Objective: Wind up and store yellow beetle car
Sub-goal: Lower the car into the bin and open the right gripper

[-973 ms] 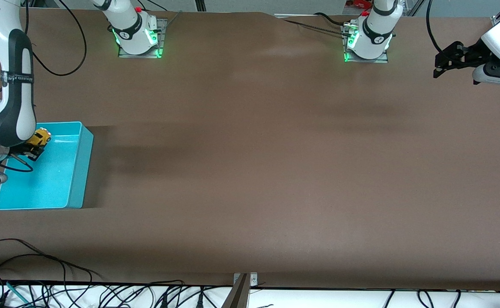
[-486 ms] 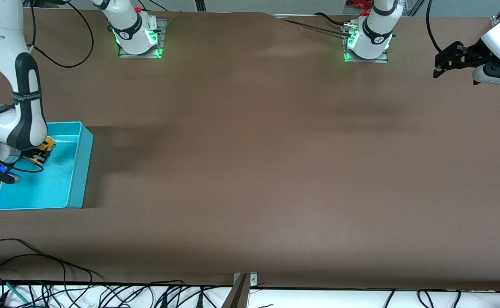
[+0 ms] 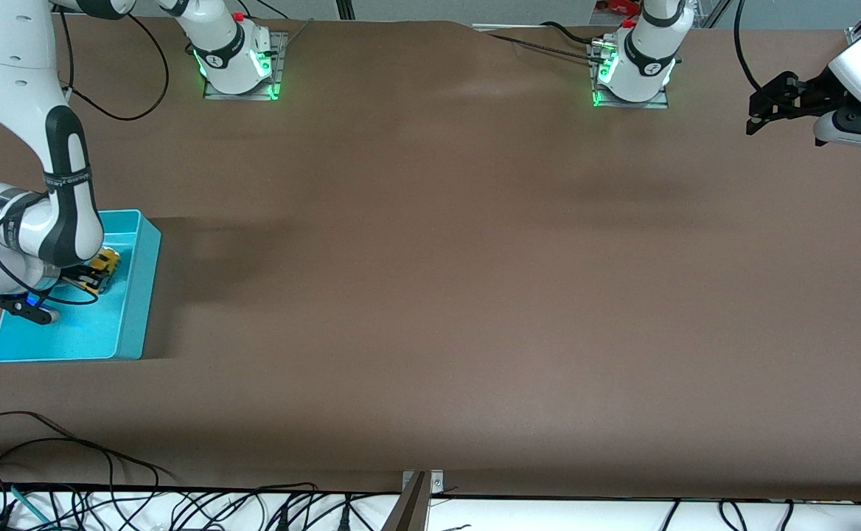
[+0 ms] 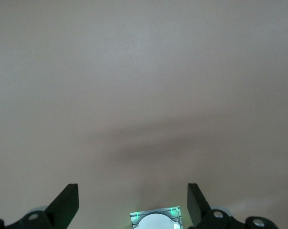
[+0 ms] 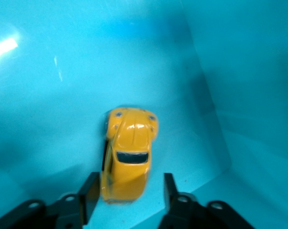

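My right gripper (image 5: 128, 193) hung low inside the turquoise bin (image 3: 147, 254), fingers parted and clear of the yellow beetle car (image 5: 129, 152) lying between them, its long axis pointing straight away from my wrist, while my left gripper (image 4: 133, 200) waited open over bare table.

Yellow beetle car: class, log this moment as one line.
yellow beetle car: inside turquoise bin | right gripper: open, straddling car | left gripper: open, waiting above table

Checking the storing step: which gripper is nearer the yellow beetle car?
Right. The right gripper is down inside the turquoise bin, its fingers parted either side of the yellow beetle car. The left gripper waits, open, over the table's left-arm end.
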Available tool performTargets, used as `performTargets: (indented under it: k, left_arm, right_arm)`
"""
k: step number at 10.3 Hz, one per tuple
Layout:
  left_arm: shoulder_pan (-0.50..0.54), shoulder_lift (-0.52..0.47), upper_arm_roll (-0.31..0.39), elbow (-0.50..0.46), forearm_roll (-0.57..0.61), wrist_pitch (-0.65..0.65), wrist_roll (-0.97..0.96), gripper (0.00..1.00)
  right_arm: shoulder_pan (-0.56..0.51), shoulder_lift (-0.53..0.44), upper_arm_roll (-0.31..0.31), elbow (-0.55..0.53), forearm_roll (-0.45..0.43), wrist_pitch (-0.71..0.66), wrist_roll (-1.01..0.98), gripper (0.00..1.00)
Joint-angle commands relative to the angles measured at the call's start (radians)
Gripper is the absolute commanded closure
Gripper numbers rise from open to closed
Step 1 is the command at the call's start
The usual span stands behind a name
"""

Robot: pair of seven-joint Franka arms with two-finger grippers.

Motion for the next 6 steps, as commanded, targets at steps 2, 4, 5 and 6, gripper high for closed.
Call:
performTargets:
  k: [2,4,5,6]
  left_arm:
    - [0.000,0.012,0.002,0.031,-0.013,-0.020,-0.002,0.00]
    - [0.000,0.012,0.002,0.031,-0.013,-0.018,-0.002,0.00]
    - [0.000,0.012,0.002,0.031,-0.013,-0.020,-0.002,0.00]
    - [0.000,0.012,0.001,0.031,-0.013,-0.018,-0.002,0.00]
  right_arm:
    - [0.001,-0.169,-0.007,0.016,0.004,-0.188,-0.025,0.00]
    - [-0.001,-0.247,-0.016,0.067,0.002,-0.294,-0.031,0.00]
    - [-0.007,-0.272,-0.010,0.097,0.002,-0.328,-0.033,0.00]
    - [-0.005,-0.311,-0.010,0.099,0.004,-0.355,-0.031,0.00]
